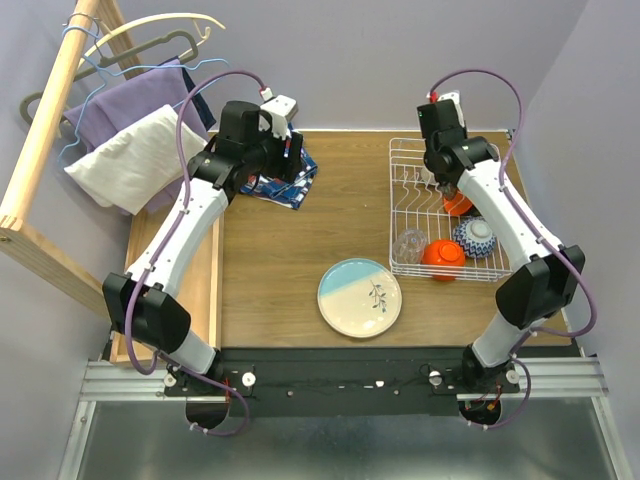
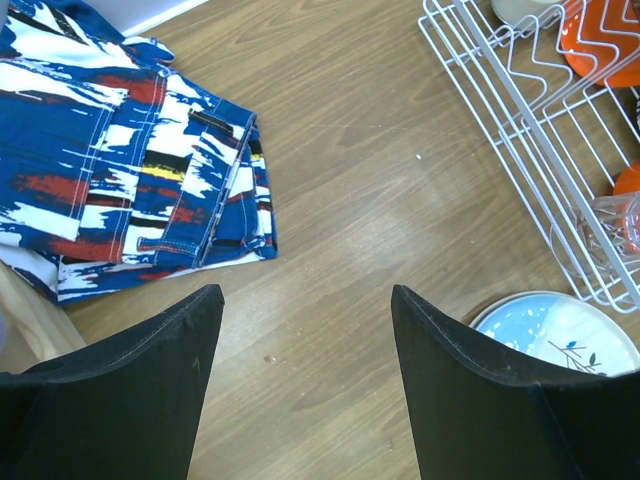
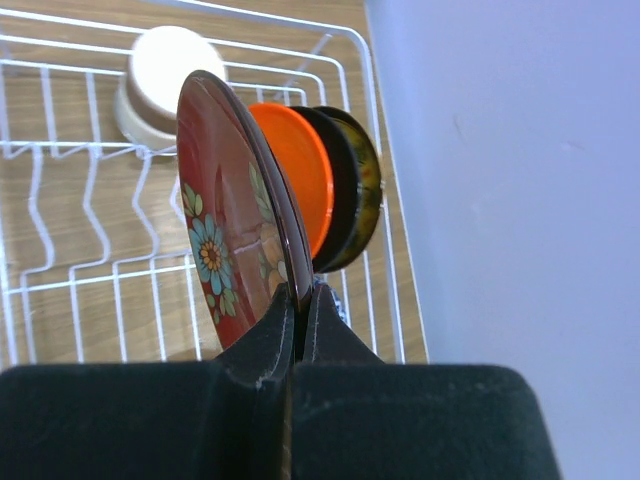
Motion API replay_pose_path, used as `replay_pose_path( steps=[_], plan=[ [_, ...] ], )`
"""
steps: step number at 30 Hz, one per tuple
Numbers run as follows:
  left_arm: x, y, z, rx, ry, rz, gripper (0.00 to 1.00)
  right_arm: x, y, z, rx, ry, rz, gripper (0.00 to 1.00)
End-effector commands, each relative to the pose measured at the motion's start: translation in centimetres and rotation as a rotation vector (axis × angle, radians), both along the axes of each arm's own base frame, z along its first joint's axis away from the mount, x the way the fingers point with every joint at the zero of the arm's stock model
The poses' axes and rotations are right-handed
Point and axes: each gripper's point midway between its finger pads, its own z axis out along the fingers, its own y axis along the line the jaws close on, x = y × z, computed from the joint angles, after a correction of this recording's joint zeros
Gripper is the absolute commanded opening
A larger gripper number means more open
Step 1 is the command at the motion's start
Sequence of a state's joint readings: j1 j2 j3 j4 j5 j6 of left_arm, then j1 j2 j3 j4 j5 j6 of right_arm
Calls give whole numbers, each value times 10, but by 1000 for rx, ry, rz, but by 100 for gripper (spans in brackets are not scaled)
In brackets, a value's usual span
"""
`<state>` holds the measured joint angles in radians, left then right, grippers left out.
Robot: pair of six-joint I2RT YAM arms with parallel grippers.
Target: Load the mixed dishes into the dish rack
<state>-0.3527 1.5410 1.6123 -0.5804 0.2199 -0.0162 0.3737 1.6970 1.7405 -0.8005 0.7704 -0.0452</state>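
My right gripper is shut on the rim of the dark red flower-patterned plate and holds it upright, edge-on, over the far end of the white wire dish rack. Just behind this plate, an orange plate and a dark plate stand on edge. In the rack's near end sit a clear glass, an orange-red bowl and a blue-patterned bowl. The large pale blue-cream plate lies flat on the table. My left gripper is open and empty above bare wood beside the cloth.
The blue-red-white patterned cloth lies at the table's far left. A pale cup sits at the rack's far end. A wooden rail with hangers and hanging cloths stands left of the table. A wall runs close along the rack's right side.
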Motion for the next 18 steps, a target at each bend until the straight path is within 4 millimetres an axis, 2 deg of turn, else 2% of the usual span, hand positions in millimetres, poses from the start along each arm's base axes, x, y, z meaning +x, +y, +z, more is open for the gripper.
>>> replay_pose_path(
  steps=[1,6,9,14,18],
  plan=[
    [-2,-9,0,-13,-1,-26,77,-3,-35,24,14,-113,-134,1],
    [-5,-10,-2,-12,6,-30,79,0,-62,2,55,-63,-201,0],
    [-6,-8,-7,-3,15,-26,79,0,-69,-9,56,-41,-211,1],
    [-7,-10,-16,1,33,-36,79,5,-65,-28,53,9,-182,1],
    [-6,-11,-19,3,41,-36,79,13,-62,-27,56,5,-173,1]
  ],
)
